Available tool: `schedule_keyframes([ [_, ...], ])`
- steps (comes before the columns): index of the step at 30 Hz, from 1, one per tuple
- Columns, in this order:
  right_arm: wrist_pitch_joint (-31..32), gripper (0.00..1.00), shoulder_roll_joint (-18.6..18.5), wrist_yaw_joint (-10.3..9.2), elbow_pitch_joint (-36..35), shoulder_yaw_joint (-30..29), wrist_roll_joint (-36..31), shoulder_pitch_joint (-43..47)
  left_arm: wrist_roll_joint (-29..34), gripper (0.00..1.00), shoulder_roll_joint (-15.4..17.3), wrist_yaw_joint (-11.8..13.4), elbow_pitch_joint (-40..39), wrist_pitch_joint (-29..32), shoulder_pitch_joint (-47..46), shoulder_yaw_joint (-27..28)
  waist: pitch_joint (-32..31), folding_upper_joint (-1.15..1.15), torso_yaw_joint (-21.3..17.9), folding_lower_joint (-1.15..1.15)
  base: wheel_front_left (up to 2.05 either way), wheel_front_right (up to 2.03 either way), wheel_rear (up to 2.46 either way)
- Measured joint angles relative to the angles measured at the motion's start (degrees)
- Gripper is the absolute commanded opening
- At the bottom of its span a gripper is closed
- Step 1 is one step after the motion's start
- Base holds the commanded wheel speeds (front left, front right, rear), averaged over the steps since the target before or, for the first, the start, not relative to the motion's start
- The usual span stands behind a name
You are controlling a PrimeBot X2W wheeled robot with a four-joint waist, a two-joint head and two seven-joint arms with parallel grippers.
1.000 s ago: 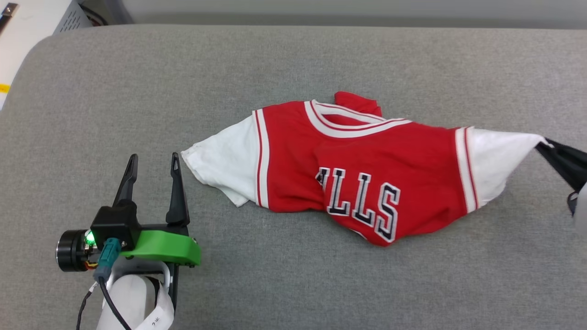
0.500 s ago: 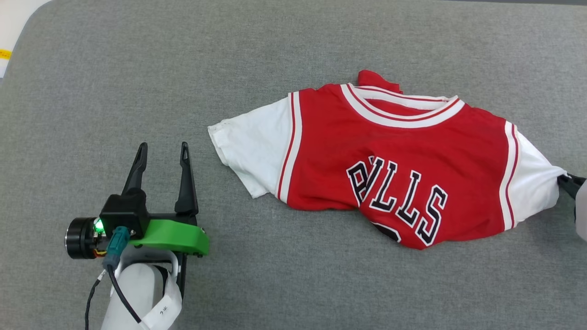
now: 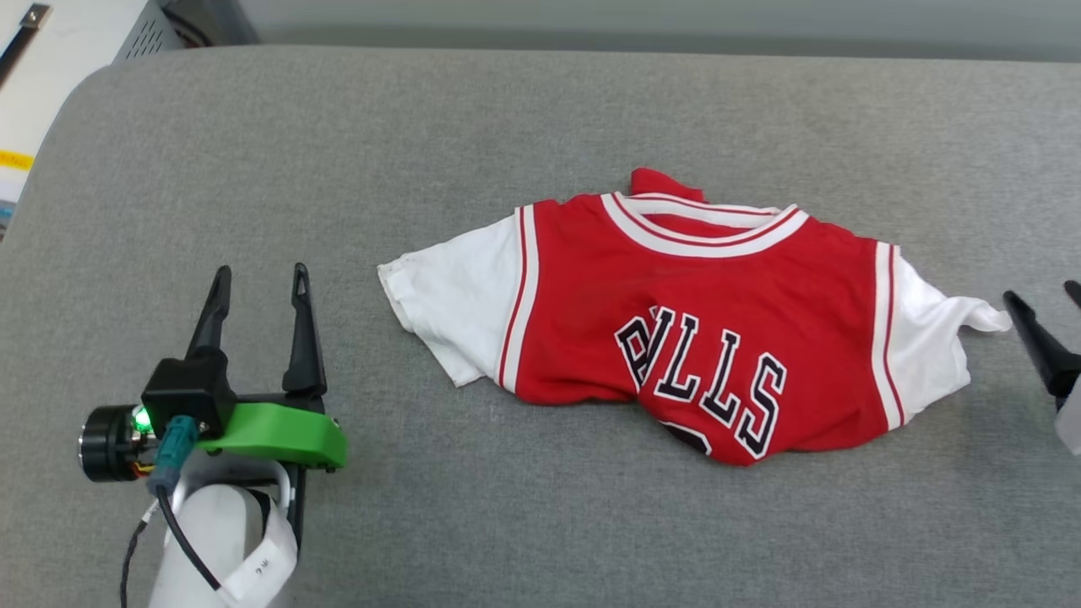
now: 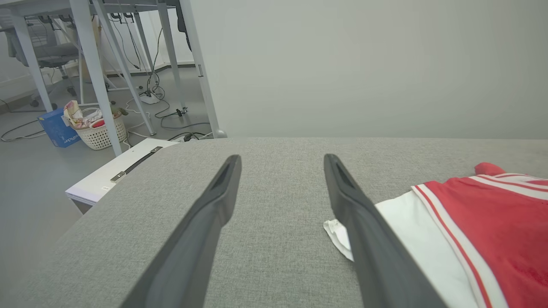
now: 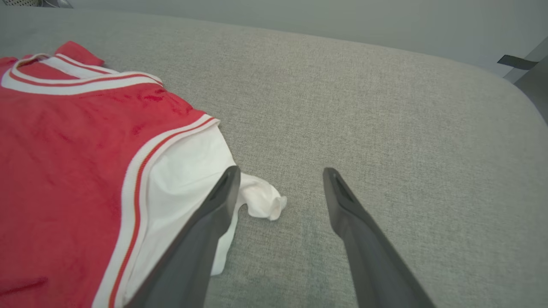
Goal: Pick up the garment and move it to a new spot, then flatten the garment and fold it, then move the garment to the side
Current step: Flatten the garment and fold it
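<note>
Lying rumpled on the grey padded table (image 3: pixel 507 110), the shirt (image 3: pixel 692 312) shows black letters ending "LLS". The left gripper (image 3: pixel 261 272) is spread and empty, near one sleeve. The right gripper (image 5: pixel 281 171) is spread, gripping nothing, just beside the other sleeve's tip. A white floor basket (image 4: pixel 100 130) holds bright, unclear things.

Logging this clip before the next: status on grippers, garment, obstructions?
Left gripper open, empty, short of the left sleeve. Right gripper open, empty, by the right sleeve tip. Garment rumpled, unfolded, on the grey pad. Nothing blocking either sleeve.
</note>
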Motion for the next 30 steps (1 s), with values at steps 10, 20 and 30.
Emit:
schedule_keyframes([
  [10,-10.17,1.0,3.71,0.0,-11.05,-14.74,-11.73,5.78,-1.66,1.0,6.47,-4.16,4.93,1.79,-10.05,-2.19,-3.02,0.0,-3.07,0.0,0.0,0.0,0.0],
  [20,-10.67,1.0,17.18,0.0,-26.25,-22.39,-22.7,15.31,-17.34,1.0,15.86,-4.9,8.86,26.79,-26.49,-18.62,-2.24,0.0,-4.2,0.0,0.0,0.0,0.0],
  [30,-9.48,1.0,20.46,0.0,-28.74,-20.84,-22.85,17.97,-37.22,1.0,21.74,-4.9,16.01,55.67,-35.62,-31.08,0.71,0.0,-5.15,0.0,0.0,0.0,0.0],
])
